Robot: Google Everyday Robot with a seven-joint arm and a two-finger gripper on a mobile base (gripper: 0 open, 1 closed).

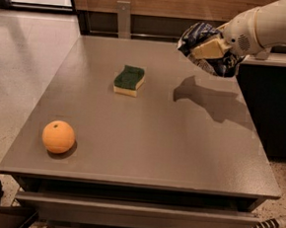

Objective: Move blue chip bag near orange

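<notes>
The blue chip bag (206,43) is a crinkled dark navy foil bag held in the air above the table's far right part. My gripper (207,48) is shut on the bag, with a tan finger (211,49) across its front, and the white arm reaches in from the upper right. The orange (58,136) sits on the table (180,139) near the front left corner, far from the bag. The bag casts a shadow on the table below it.
A green-and-yellow sponge (129,79) lies on the table's far middle-left. A metal post (123,18) stands behind the table. A dark counter (273,96) is to the right. A drawer front (135,212) runs under the table's front edge.
</notes>
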